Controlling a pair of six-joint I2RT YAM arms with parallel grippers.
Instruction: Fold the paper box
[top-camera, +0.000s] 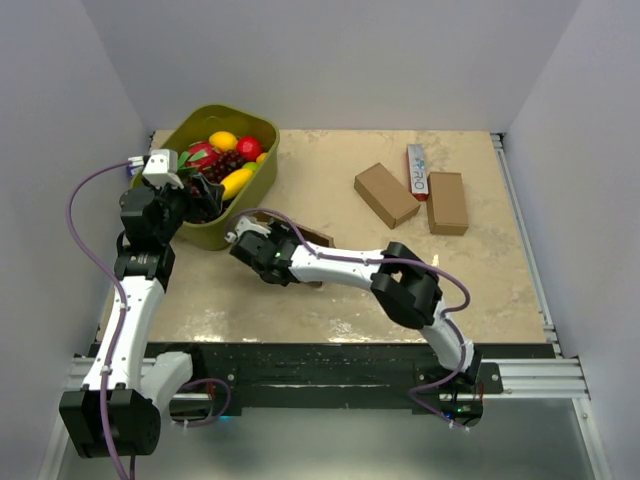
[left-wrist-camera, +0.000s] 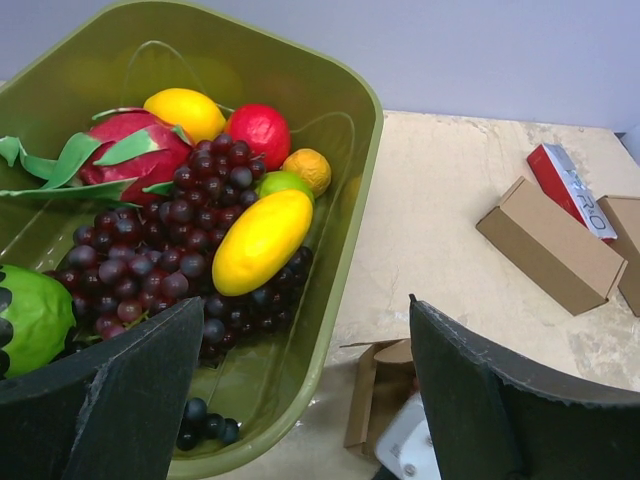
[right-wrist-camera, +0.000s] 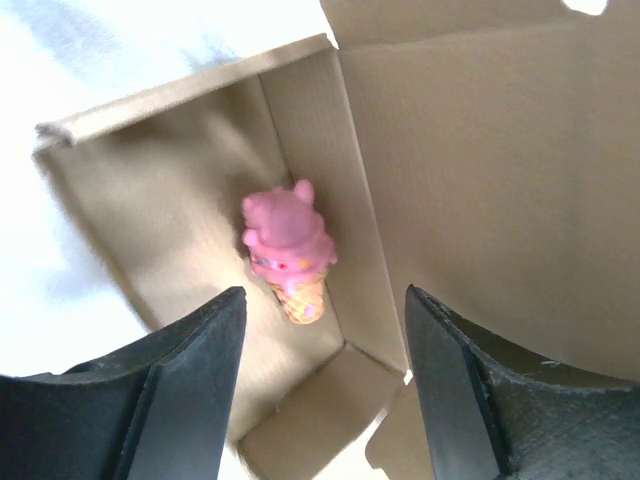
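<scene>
Pale walls (top-camera: 350, 60) stand around a tan table (top-camera: 500, 270), and left of the middle the paper box (right-wrist-camera: 180, 180) lies open right under the right gripper (right-wrist-camera: 322, 300), whose fingers are wide apart and hold nothing, while the left gripper (left-wrist-camera: 305, 305) hangs wide open and empty by the green tub (left-wrist-camera: 335, 120) at the upper left.

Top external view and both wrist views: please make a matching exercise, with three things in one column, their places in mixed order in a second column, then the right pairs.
Things:
1. pink ice-cream-cone toy
2. yellow plastic mango
3. narrow white-and-red printed carton

Places:
A. on dark grapes in the olive-green plastic tub
B. on the table beside two closed brown cardboard boxes
C. inside the open brown corrugated-cardboard paper box

Pairs: 1-C, 2-A, 3-B
</scene>
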